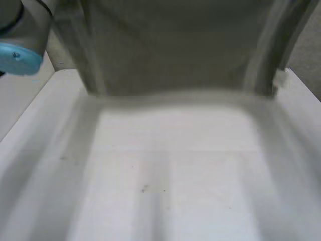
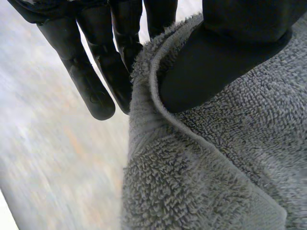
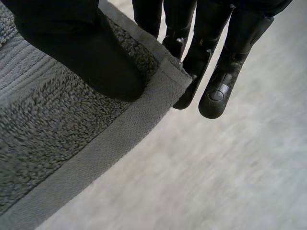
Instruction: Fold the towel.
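Note:
The grey towel (image 1: 175,45) hangs spread out over the far part of the white table (image 1: 175,175), its lower edge off the surface. In the left wrist view my left hand (image 2: 96,81) pinches a hemmed edge of the towel (image 2: 216,167) near a corner, thumb on the terry face and fingers behind. In the right wrist view my right hand (image 3: 220,72) holds a corner of the towel (image 3: 48,120) the same way, with the thumb pressed just inside the flat hem and the fingers behind the cloth.
My left arm's blue-capped joint (image 1: 20,45) stands at the near left of the towel. A white panel stands beyond the table's left edge, and grey floor lies beyond the far right corner.

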Motion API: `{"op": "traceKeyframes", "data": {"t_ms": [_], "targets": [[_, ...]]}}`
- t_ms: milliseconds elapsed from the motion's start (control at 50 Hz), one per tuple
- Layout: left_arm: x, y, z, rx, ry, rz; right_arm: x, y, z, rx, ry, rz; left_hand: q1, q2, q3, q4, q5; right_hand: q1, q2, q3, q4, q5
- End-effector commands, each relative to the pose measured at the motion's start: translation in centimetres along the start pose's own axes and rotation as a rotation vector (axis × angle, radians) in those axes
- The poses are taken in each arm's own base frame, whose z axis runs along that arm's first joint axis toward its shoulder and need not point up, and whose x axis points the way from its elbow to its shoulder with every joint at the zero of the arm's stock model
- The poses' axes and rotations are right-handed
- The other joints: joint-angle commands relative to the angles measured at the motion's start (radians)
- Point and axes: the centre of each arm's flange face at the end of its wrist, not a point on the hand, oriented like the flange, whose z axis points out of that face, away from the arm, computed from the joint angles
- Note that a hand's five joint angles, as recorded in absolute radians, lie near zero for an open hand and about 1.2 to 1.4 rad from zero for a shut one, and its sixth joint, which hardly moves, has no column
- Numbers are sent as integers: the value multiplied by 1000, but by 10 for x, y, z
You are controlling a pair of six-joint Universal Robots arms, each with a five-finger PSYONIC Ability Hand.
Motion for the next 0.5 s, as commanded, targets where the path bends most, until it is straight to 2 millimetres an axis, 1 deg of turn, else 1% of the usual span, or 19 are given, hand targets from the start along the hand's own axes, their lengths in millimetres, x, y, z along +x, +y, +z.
{"op": "traceKeyframes", "data": {"t_ms": [20, 40, 80, 100, 140, 160, 180, 200, 220, 240, 260, 280, 300, 320, 340, 360, 380, 400, 500], "targets": [[-5, -1, -13, -51, -2, -107, -1, -5, -19, -23, -41, 36, 209, 178, 182, 179, 195, 3, 182, 181, 179, 187], [-5, -1, -13, -52, -2, -107, -1, -5, -19, -23, -41, 36, 209, 178, 182, 179, 195, 3, 182, 181, 179, 187], [-3, 25, -29, -183, 20, -105, -7, 3, -27, -73, -85, 44, 209, 178, 182, 179, 195, 3, 182, 181, 179, 187], [-3, 25, -29, -183, 20, -105, -14, 13, -37, -131, -136, 55, 209, 178, 182, 179, 195, 3, 182, 181, 179, 187], [0, 62, -51, -330, 39, -100, -22, 25, -47, -193, -188, 70, 209, 178, 182, 179, 195, 3, 182, 181, 179, 187], [0, 62, -51, -331, 39, -100, -29, 37, -58, -255, -233, 83, 209, 178, 182, 179, 195, 3, 182, 181, 179, 187], [5, 82, -64, -408, 59, -100, -36, 50, -71, -325, -273, 94, 209, 178, 182, 179, 195, 3, 182, 181, 179, 187], [12, 101, -78, -480, 91, -106, -36, 51, -71, -325, -274, 94, 209, 178, 182, 179, 195, 3, 182, 181, 179, 187], [12, 102, -79, -480, 92, -106, -45, 64, -84, -389, -310, 108, 209, 178, 182, 179, 195, 3, 182, 181, 179, 187], [20, 122, -94, -556, 133, -112, -45, 64, -84, -389, -311, 109, 209, 178, 182, 179, 195, 3, 182, 181, 179, 187], [20, 122, -95, -556, 133, -112, -55, 81, -98, -461, -347, 124, 209, 178, 182, 179, 195, 3, 182, 181, 179, 187], [26, 138, -109, -618, 170, -118, -64, 99, -112, -531, -379, 138, 209, 178, 182, 179, 195, 3, 182, 181, 179, 187], [34, 159, -125, -688, 210, -128, -64, 99, -112, -532, -379, 138, 209, 178, 182, 179, 195, 3, 182, 181, 179, 187], [34, 159, -125, -689, 211, -128, -72, 115, -125, -597, -402, 150, 209, 178, 182, 179, 195, 3, 182, 181, 179, 187], [41, 181, -141, -754, 243, -130, -81, 130, -138, -657, -429, 163, 209, 178, 182, 179, 195, 3, 182, 181, 179, 187], [45, 196, -154, -801, 257, -125, -81, 130, -139, -658, -429, 164, 209, 178, 182, 179, 195, 3, 182, 181, 179, 187], [45, 196, -154, -801, 257, -125, -88, 144, -150, -716, -446, 171, 209, 178, 182, 179, 195, 3, 182, 181, 179, 187], [48, 208, -164, -836, 266, -116, -94, 156, -162, -771, -467, 177, 209, 178, 182, 179, 195, 3, 182, 181, 179, 187], [50, 227, -185, -879, 274, -102, -98, 175, -188, -881, -519, 152, 209, 178, 182, 179, 195, 3, 182, 181, 179, 187]]}}
